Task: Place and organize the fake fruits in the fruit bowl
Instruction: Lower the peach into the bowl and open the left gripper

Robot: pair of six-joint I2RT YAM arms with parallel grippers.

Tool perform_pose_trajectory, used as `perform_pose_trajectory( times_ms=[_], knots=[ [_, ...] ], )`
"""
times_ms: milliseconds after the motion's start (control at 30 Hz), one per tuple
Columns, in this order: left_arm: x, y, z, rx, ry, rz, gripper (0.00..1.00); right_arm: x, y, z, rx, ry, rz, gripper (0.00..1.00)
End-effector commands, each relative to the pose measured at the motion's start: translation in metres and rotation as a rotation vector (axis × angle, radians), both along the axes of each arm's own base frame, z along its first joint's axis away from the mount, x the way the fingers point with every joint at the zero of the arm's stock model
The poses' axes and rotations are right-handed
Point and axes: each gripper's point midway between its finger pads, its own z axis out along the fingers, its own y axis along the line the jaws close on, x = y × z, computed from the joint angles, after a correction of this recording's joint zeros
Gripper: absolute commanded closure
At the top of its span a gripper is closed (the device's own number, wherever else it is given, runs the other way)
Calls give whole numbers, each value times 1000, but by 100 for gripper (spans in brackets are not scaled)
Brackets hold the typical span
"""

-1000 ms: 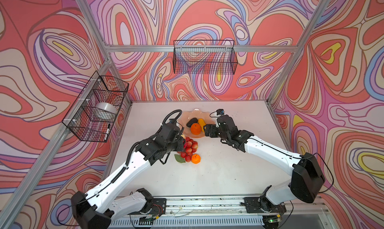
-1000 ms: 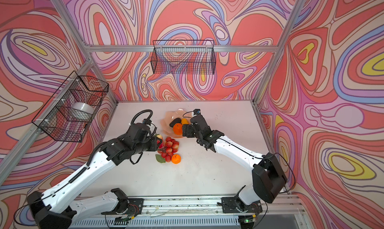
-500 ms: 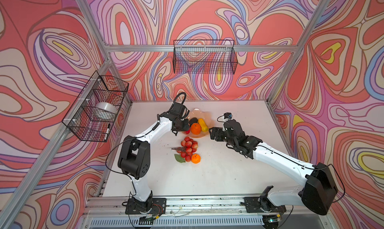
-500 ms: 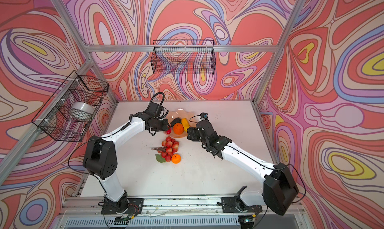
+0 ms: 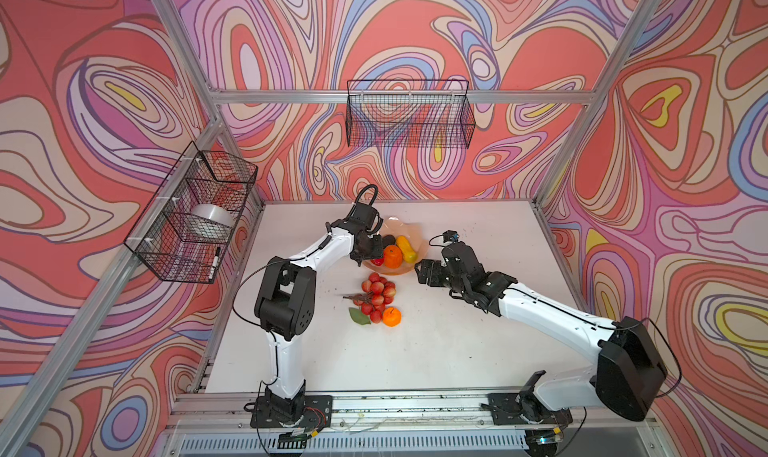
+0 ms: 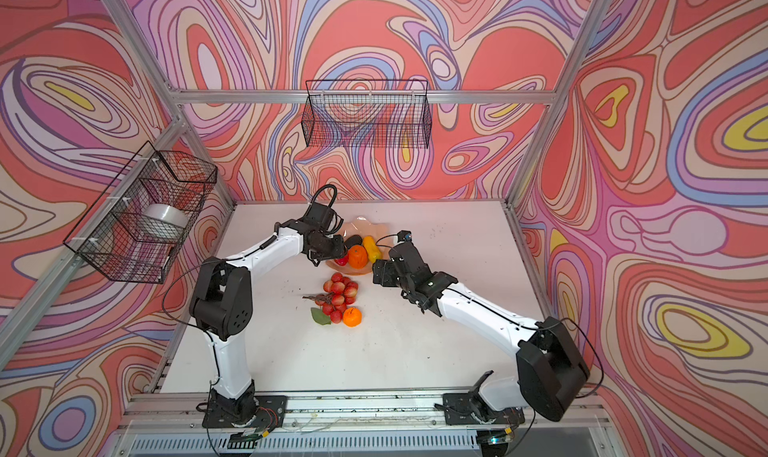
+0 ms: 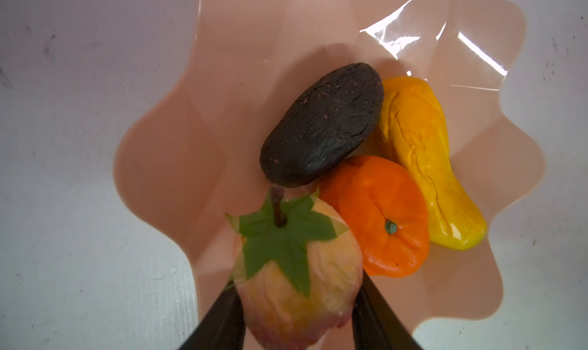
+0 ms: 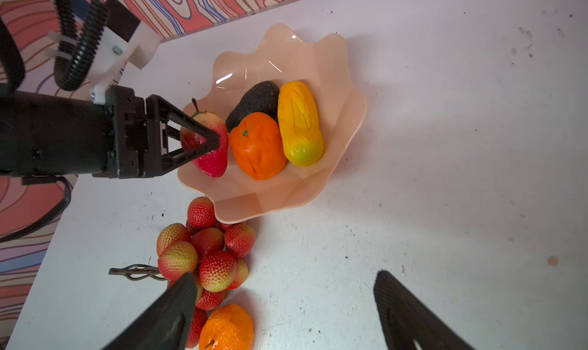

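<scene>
Fruit bowl sits toward the back of the white table with 4 fruits inside. Black avocado, orange and yellow-orange elongated fruit are packed touching on one side. The red-yellow tapered fruit lies beside the orange, its stem reaching the avocado. Left gripper flanks this fruit closely with both fingers; whether they press it or stand just clear, I cannot tell. Judgement: it goes into the gap beside the orange to make a compact pile and leave floor free. 2 items are not yet in: the red bunch, hard against the bowl's rim, and the second orange, touching the bunch's far end. Right gripper, jaws wide apart and empty, hovers over the table beside the rim, facing the bunch. It is probably staged for that pickup, clear of the left arm.
</scene>
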Motion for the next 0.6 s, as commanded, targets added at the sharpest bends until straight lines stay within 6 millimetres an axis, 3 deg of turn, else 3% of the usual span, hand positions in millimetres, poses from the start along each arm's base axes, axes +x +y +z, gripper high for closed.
perform_pose_trajectory(
  times_ms=[0,100,167,267,333,433,567],
  knots=[
    [-2,-1,11,-29,9,12,37,-10,5,-19,21,66,37,10],
    [0,-3,43,-78,-65,9,29,-26,19,-31,41,106,103,13],
    [0,-2,78,-114,-150,0,16,-43,33,-42,-10,126,158,13],
    [-7,12,138,-125,-320,7,11,-72,58,-61,-94,157,234,13],
    [-17,32,176,-96,-456,48,9,-88,73,-73,-100,188,264,13],
    [-44,72,217,-41,-650,152,6,-100,87,-88,-131,211,277,13],
    [-92,117,233,-13,-825,279,1,-94,94,-94,-181,192,265,12]
  ],
)
